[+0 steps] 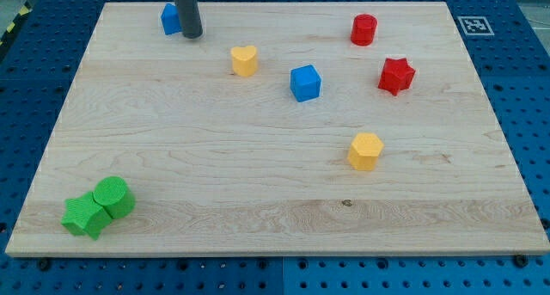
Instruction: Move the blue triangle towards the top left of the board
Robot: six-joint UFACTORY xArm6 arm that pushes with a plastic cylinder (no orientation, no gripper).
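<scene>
The blue triangle (170, 18) sits near the top left of the wooden board (215, 175), partly hidden by my rod. My tip (192, 34) rests on the board touching the triangle's right side, just to the view's right of it. A blue cube (305, 82) lies near the board's middle, well away to the right.
A yellow heart (245, 60) lies right of my tip. A red cylinder (363, 29) and a red star (396, 75) are at the upper right. A yellow hexagon (365, 150) is right of centre. A green cylinder (113, 196) and green star (85, 216) touch at the bottom left.
</scene>
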